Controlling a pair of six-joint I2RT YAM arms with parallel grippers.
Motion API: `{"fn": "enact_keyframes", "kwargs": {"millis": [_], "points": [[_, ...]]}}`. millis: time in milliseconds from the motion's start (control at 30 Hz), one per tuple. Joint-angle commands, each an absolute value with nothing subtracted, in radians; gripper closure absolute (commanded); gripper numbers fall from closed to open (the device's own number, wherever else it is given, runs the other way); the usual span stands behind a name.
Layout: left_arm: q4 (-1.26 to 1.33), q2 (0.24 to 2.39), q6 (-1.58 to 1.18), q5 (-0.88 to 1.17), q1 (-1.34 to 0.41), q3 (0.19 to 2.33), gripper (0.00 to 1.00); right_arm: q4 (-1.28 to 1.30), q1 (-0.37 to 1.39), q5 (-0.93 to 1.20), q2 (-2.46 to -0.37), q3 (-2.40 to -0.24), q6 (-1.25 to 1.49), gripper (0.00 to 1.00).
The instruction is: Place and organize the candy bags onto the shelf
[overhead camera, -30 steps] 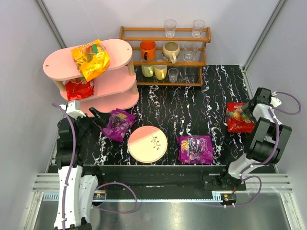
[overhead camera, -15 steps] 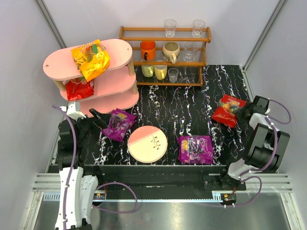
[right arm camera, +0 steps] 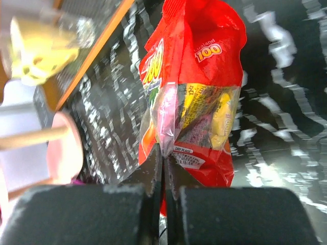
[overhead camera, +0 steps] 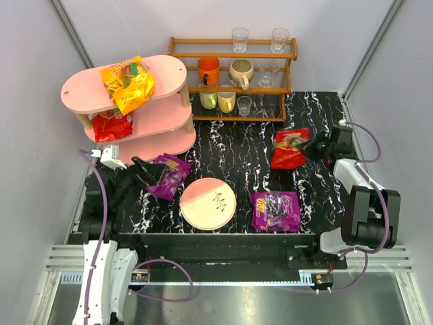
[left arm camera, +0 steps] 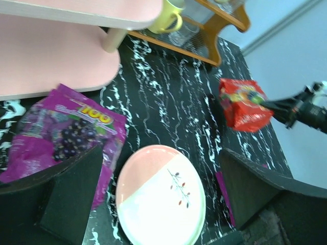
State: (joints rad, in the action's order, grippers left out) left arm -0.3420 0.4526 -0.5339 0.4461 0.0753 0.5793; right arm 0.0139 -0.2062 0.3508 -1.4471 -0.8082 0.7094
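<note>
Jaws: right gripper (overhead camera: 312, 146) clamped on held red bag (overhead camera: 289, 148); left gripper (overhead camera: 144, 174) wide.
Held red bag sits over the worktop (overhead camera: 237, 149), right of centre. Left gripper sits at the edge of a purple bag (overhead camera: 168, 175), lower left. A second purple bag (overhead camera: 276, 210) lies lower right of centre. The shelf (overhead camera: 169, 68), upper left, carries an orange-yellow bag (overhead camera: 127, 82) on top and 1 shelved red bag (overhead camera: 111, 126) on the middle board.

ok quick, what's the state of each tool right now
left tool: open, holding nothing, beside a purple candy bag
right tool: shut on a red candy bag
</note>
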Motion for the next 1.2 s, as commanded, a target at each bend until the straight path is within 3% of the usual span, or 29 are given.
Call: {"fn": "enact_keyframes", "kwargs": {"millis": [0, 267, 467, 767, 1167], "points": [[-0.272, 0.404, -0.598, 0.479, 0.008, 0.557, 0.01, -0.112, -0.111, 0.456, -1.385, -0.897, 0.756, 1.00], [-0.152, 0.301, -0.768, 0.430, -0.122, 0.387, 0.01, -0.198, 0.024, 0.472, -1.348, -0.877, 0.860, 1.00], [-0.126, 0.299, -0.779, 0.319, -0.231, 0.391, 0.01, -0.256, 0.217, 0.439, -1.312, -0.909, 0.905, 1.00], [-0.143, 0.264, -0.805, 0.261, -0.241, 0.410, 0.01, -0.371, 0.469, 0.426, -1.382, -1.099, 0.911, 1.00], [-0.666, 0.167, -0.759, -0.204, -0.241, 0.647, 0.06, -0.466, 0.617, 0.480, -1.660, -1.440, 0.972, 1.00]]}}
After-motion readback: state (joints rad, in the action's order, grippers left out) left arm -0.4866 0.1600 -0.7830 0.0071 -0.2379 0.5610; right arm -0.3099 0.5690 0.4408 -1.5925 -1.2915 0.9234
